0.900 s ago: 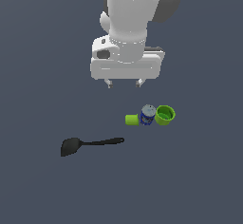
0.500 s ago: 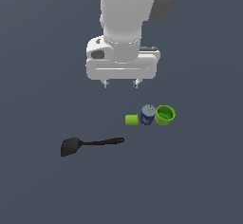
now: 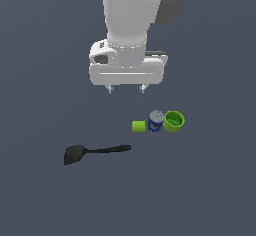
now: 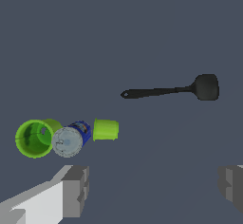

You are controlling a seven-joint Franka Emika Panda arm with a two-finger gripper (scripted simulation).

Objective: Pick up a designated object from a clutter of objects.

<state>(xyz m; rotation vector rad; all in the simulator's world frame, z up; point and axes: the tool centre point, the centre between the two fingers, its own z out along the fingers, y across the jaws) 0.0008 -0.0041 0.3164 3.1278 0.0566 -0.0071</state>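
Cup (image 3: pixel 174 121), bright green, 1 only, stands upright, mouth open upward; inside looks bare in wrist view. Can (image 3: pixel 156 121), 1, blue label, silver-grey top, upright, touching cup on exterior view's left. Block (image 3: pixel 138 126), 1, small, green, just beside can on its other side. These 3 form tight row on dark grey floor (image 3: pixel 210 190). Spatula (image 3: pixel 95 152), 1, long, black, lies flat, well apart, toward exterior view's left. Gripper (image 3: pixel 126 88) hangs above floor, away from row, fingers (image 4: pixel 75 190) spread wide, grasping nothing.

Sim scene: flat featureless grey floor (image 3: pixel 210 190), no room/furniture.
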